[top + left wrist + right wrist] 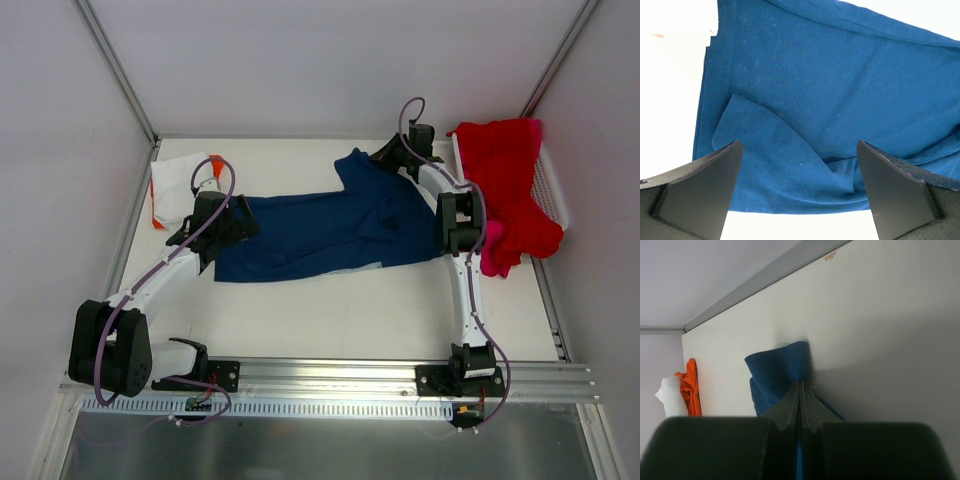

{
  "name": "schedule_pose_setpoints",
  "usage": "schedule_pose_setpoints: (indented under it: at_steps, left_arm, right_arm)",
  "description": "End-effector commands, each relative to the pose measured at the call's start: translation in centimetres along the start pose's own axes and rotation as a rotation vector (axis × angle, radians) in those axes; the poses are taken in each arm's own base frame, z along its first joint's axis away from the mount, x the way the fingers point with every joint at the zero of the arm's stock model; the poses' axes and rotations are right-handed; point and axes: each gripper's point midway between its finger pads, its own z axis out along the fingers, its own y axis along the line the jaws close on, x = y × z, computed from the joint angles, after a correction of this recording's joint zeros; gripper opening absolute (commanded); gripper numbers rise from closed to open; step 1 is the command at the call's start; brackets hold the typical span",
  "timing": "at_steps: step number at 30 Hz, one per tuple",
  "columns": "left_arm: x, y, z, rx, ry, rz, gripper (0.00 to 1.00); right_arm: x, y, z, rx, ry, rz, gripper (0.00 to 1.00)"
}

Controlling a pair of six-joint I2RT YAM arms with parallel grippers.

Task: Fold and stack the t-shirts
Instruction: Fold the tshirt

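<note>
Surface: white table (330, 320).
Middle: blue shirt (320, 235), spread left to right, rumpled.
Far left corner: white shirt (178, 185), orange shirt (158, 221) peeking from under it.
Right edge: mesh basket (552, 190).

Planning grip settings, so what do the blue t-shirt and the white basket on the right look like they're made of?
Blue t-shirt: soft knit cloth, probably cotton jersey, matte; the stitched hem and limp folds show it. White basket: seemingly rigid plastic, its wall a mesh of small holes; too small to be sure.
</note>
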Motion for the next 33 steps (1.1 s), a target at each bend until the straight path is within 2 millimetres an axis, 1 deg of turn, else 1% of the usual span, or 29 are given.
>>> schedule_pose_setpoints:
  at_steps: [1, 6, 7, 8, 9, 10, 11, 12, 13, 15, 19, 20, 23, 24, 25, 26, 27, 28, 29, 31, 32, 33]
  left_arm:
    - [-0.5, 0.1, 0.2, -0.001, -0.026, 0.003, 0.99]
    - [0.0, 0.1, 0.6, -0.002, -0.010, -0.001, 0.99]
    - [0.0, 0.2, 0.6, -0.003, -0.011, -0.002, 0.99]
    - [0.0, 0.2, 0.6, -0.004, -0.011, -0.002, 0.99]
    - [0.0, 0.2, 0.6, -0.005, -0.012, -0.003, 0.99]
    - [0.0, 0.2, 0.6, -0.004, -0.013, -0.005, 0.99]
    - [0.0, 0.1, 0.6, -0.002, -0.014, -0.004, 0.99]
    - [0.0, 0.1, 0.6, 0.001, -0.014, -0.007, 0.99]
    - [0.1, -0.1, 0.7, 0.006, -0.009, -0.012, 0.99]
    - [0.2, -0.3, 0.8, 0.018, -0.003, -0.023, 0.99]
    - [0.6, -0.6, 0.9, 0.032, 0.004, -0.034, 0.99]
    - [0.7, -0.8, 0.8, 0.037, 0.005, -0.033, 0.99]
    - [0.8, -1.0, 0.6, 0.048, 0.003, -0.035, 0.99]
    - [0.7, -1.0, 0.5, 0.051, -0.003, -0.034, 0.99]
    - [0.6, -1.0, 0.2, 0.054, -0.008, -0.034, 0.99]
    - [0.5, -1.0, 0.1, 0.057, -0.013, -0.033, 0.99]
    - [0.4, -1.0, -0.1, 0.062, -0.021, -0.032, 0.99]
    - [0.4, -1.0, -0.2, 0.060, -0.026, -0.030, 0.99]
    - [0.4, -0.9, -0.3, 0.060, -0.028, -0.029, 0.99]
    - [0.4, -1.0, -0.4, 0.065, -0.027, -0.028, 0.99]
    - [0.4, -1.0, -0.4, 0.067, -0.025, -0.026, 0.99]
    - [0.4, -1.1, -0.4, 0.071, -0.023, -0.026, 0.99]
  right_arm:
    - [-0.6, 0.8, -0.3, -0.021, -0.013, -0.021, 0.00]
    - [-0.9, 0.7, -0.5, -0.015, -0.015, -0.023, 0.01]
    - [-1.2, 0.8, -0.8, -0.019, -0.018, -0.029, 0.14]
    - [-1.6, 1.1, -1.2, -0.021, -0.020, -0.034, 0.61]
    - [-1.8, 1.5, -1.5, -0.024, -0.020, -0.035, 0.78]
    - [-2.1, 1.6, -2.0, -0.022, -0.024, -0.038, 0.90]
    - [-2.5, 2.0, -2.5, -0.021, -0.032, -0.055, 0.99]
    - [-2.1, 1.8, -2.9, -0.003, -0.025, -0.058, 0.99]
    - [-2.9, 3.4, -3.9, -0.015, -0.047, -0.081, 1.00]
    - [-3.2, 4.4, -4.9, -0.009, -0.042, -0.100, 1.00]
    - [-3.7, 5.5, -5.6, -0.014, -0.036, -0.104, 1.00]
    - [-3.5, 5.6, -5.6, -0.016, -0.027, -0.102, 0.99]
    - [-3.0, 5.7, -5.9, 0.003, -0.013, -0.123, 0.99]
    - [-3.0, 5.4, -6.1, 0.019, -0.016, -0.145, 0.99]
    - [-2.8, 4.5, -6.2, 0.049, -0.016, -0.148, 1.00]
    - [-3.2, 4.6, -6.8, 0.060, -0.028, -0.161, 0.99]
    - [-3.2, 3.9, -7.0, 0.085, -0.030, -0.180, 1.00]
    - [-3.5, 4.2, -7.5, 0.090, -0.039, -0.191, 0.99]
    - [-3.6, 4.0, -7.7, 0.106, -0.041, -0.199, 1.00]
    - [-4.7, 4.0, -8.3, 0.127, -0.064, -0.248, 0.99]
    - [-4.9, 3.8, -8.6, 0.150, -0.064, -0.263, 0.99]
    - [-5.9, 3.3, -8.9, 0.182, -0.087, -0.276, 1.00]
